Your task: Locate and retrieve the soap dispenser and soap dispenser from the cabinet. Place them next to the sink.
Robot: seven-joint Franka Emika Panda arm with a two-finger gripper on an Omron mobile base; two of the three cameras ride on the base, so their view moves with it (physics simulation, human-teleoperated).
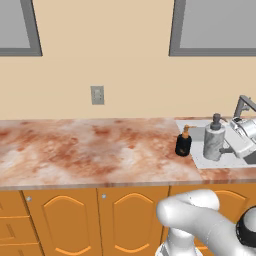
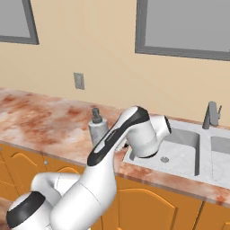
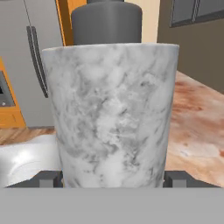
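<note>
— Where are the two soap bottles right now?

— Only the black one is on the reddish marbled counter (image 1: pixel 90 145), at the left edge of the sink (image 2: pixel 188 150). The black bottle (image 1: pixel 183 142) with the copper pump stands upright on the counter just left of the sink rim. The mottled grey bottle (image 1: pixel 214 139) with the dark pump is held up in the gripper just beside it, to its right, not yet set down.

— And the gripper?

— The gripper (image 3: pixel 112 178) is at the grey bottle (image 3: pixel 111 113). In the hand view the marbled body sits right between the two dark fingertips (image 3: pixel 47 178), one at each lower side of it, pressed against its sides. So the fingers are closed onto the grey bottle, low on its body.

— Can you see that from the base cameras too?

— In the left base view the white hand (image 1: pixel 243 136) reaches in from the right, level with the bottle. In the right base view the arm bends across in front of the grey bottle (image 2: pixel 97 127), so the fingers are hidden there.

— What else is around?

— A squared grey faucet (image 2: pixel 211 115) at the back of the sink, a wall outlet (image 1: pixel 97 95) above the counter, and orange arched-panel cabinets (image 1: pixel 75 220) below it.
</note>
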